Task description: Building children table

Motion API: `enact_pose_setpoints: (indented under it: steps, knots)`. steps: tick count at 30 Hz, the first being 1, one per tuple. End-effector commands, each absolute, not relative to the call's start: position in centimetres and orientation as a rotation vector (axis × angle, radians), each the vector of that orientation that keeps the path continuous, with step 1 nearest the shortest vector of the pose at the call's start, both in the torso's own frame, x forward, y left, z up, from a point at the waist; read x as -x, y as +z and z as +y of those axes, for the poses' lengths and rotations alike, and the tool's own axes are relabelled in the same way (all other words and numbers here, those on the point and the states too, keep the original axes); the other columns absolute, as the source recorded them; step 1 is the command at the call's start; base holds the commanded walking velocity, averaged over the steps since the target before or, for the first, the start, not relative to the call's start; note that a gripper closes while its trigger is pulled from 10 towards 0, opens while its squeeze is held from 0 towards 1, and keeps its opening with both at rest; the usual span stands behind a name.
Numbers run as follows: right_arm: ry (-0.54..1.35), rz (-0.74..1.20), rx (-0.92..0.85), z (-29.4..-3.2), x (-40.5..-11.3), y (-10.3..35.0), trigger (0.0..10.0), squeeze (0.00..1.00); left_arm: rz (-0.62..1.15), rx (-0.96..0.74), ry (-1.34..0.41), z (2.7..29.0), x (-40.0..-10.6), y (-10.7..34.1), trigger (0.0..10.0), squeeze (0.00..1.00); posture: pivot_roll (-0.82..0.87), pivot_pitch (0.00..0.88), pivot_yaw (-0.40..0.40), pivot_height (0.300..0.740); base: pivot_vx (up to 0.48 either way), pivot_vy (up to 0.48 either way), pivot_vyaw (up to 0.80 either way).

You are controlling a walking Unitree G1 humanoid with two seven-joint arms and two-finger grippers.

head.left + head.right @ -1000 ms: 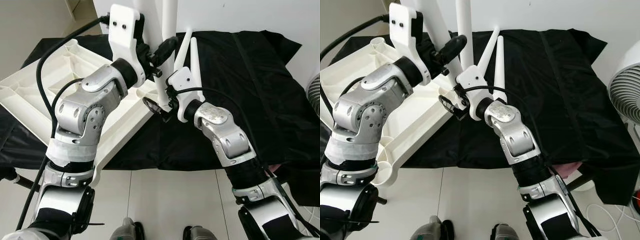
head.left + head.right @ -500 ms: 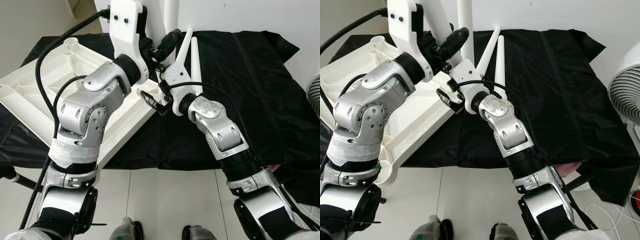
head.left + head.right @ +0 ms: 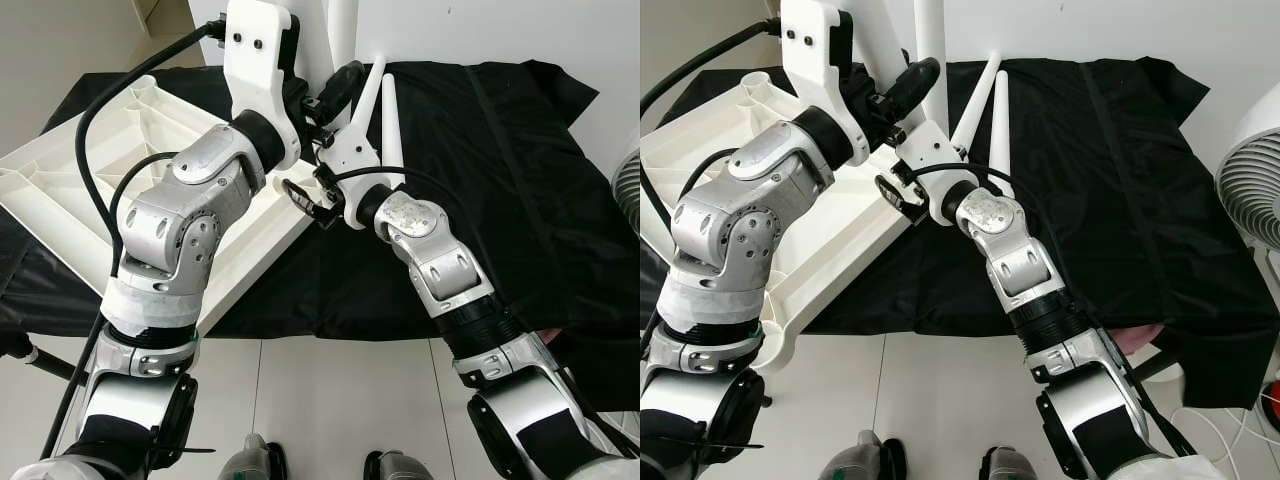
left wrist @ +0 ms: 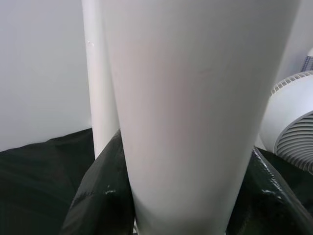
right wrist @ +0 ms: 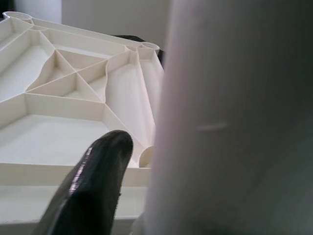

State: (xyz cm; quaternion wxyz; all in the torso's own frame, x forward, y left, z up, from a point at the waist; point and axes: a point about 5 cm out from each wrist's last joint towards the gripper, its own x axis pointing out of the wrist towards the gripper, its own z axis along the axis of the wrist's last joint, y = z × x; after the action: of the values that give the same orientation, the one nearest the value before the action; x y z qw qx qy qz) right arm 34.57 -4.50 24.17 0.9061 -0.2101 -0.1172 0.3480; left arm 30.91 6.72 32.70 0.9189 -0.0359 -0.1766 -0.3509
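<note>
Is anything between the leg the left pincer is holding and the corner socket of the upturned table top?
Nothing visible blocks it. The left pincer holds the white leg upright at the table top's near corner, with the right pincer open around it. The right wrist view shows an open corner socket right beside the leg.

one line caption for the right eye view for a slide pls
Both end effectors, left and right, work a white table leg at the upturned tabletop.
</note>
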Motion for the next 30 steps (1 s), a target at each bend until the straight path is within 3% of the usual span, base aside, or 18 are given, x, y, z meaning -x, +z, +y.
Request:
enact_pose_setpoints:
  steps: [1, 17, 18, 20, 21, 30]
  knots:
    - [0.756, -0.261, 0.447, -3.65, -34.30, 24.33, 0.0, 0.00, -0.392, 0.059, -0.755, 6.32, -30.22, 33.13, 10.0, 0.00, -0.07, 0.110, 0.081, 0.740, 0.000, 0.000, 0.00]
    - [0.678, -0.246, 0.372, -4.20, -34.96, 24.22, 0.0, 0.00, -0.393, 0.045, -0.765, 6.24, -30.10, 33.23, 10.0, 0.00, -0.06, 0.113, 0.087, 0.740, 0.000, 0.000, 0.00]
    - [0.674, -0.243, 0.363, -4.15, -35.00, 24.17, 6.9, 0.00, -0.389, 0.065, -0.762, 6.35, -30.12, 33.26, 10.0, 1.00, -0.05, 0.107, 0.087, 0.740, 0.000, 0.000, 0.00]
    - [0.674, -0.243, 0.363, -4.15, -35.00, 24.17, 6.9, 0.00, -0.389, 0.065, -0.762, 6.35, -30.12, 33.26, 10.0, 1.00, -0.05, 0.107, 0.087, 0.740, 0.000, 0.000, 0.00]
    - [0.672, -0.239, 0.354, -4.08, -35.03, 24.12, 10.0, 0.00, -0.386, 0.079, -0.767, 6.42, -30.12, 33.26, 10.0, 1.00, -0.05, 0.107, 0.087, 0.740, 0.000, 0.000, 0.00]
    - [0.627, -0.229, 0.274, -4.39, -35.10, 24.06, 10.0, 0.00, -0.400, 0.073, -0.791, 6.60, -29.52, 33.25, 10.0, 1.00, -0.04, 0.103, 0.074, 0.740, 0.000, 0.000, 0.00]
